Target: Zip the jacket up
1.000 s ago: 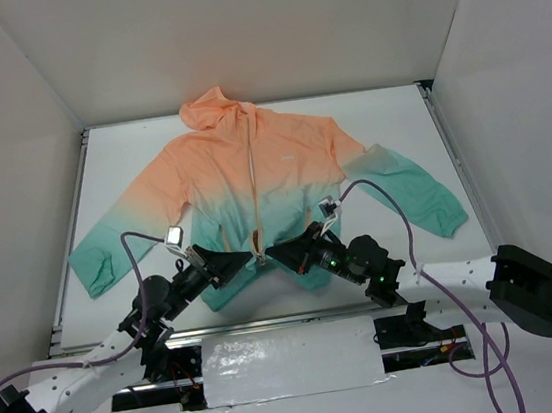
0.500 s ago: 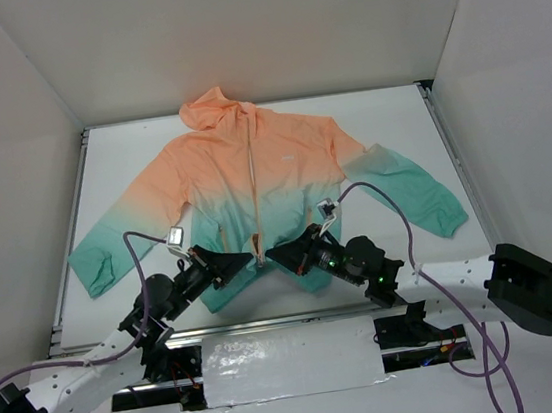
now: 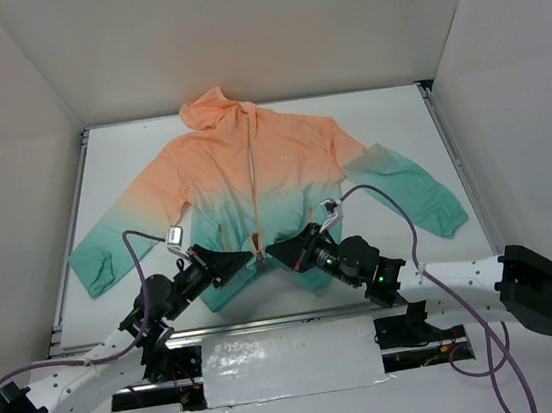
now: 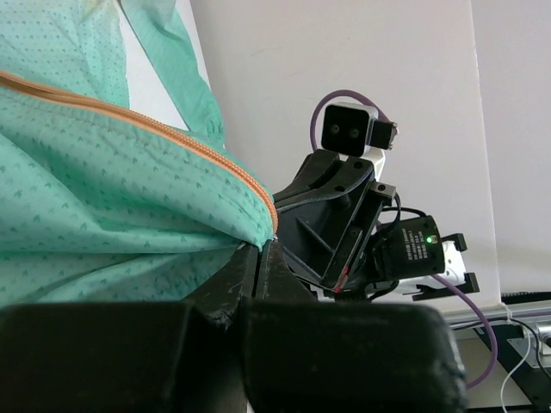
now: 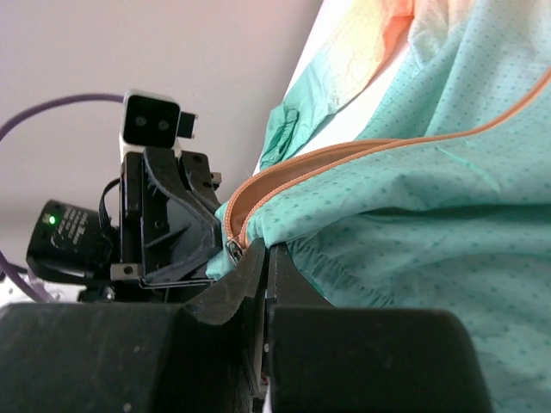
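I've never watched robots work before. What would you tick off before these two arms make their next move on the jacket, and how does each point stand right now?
1. Left gripper shut on the bottom edge of the jacket: ok, teal cloth is pinched in it.
2. Right gripper shut on the opposite bottom edge: ok.
3. Two bottom ends of the zipper lined up: cannot tell, the gripper tips cover them.
4. Grippers not knocking into each other: ok, close but apart.
5. Jacket spread flat on the table: ok.
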`<state>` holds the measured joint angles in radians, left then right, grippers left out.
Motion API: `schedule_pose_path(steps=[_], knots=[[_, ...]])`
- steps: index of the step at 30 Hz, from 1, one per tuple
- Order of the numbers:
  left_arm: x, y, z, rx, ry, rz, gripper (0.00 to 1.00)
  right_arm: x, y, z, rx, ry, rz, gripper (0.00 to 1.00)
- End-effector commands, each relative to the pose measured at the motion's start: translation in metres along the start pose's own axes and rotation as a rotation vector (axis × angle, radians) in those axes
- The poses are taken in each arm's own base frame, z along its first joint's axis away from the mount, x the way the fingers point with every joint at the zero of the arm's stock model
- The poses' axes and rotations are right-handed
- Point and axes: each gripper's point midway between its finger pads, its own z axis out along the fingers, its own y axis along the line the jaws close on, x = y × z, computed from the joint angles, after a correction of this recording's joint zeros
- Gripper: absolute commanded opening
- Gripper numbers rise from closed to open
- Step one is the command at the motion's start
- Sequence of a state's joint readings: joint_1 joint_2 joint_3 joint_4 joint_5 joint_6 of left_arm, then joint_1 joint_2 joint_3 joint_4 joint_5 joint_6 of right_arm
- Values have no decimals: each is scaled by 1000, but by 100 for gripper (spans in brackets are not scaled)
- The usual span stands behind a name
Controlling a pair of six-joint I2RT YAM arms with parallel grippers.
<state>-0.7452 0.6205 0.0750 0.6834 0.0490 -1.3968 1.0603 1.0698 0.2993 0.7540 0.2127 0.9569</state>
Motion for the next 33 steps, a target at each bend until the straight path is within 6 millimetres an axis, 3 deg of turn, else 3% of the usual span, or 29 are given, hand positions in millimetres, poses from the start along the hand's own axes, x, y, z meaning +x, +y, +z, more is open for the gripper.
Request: schedule_pose_path(steps=[1,8,17,22,29,33], knots=[[1,-16,0,73,4,56,0,-33,9,5,68,-127,77,0],[1,-11,0,51,-2,90,0,-29,6,6,108,-109,128,0],[8,7,8,-15,41,152,0,-18,24,11,51,-57,149,0],[13,3,10,-1,81,203,0,-25,22,7,73,-84,150,0],[23,-24,4,119,142,263,0,-24,-2,7,182,-93,82,0],[34,-7,1,72,207,281,0,-20,-20,4,245,-87,56,0]])
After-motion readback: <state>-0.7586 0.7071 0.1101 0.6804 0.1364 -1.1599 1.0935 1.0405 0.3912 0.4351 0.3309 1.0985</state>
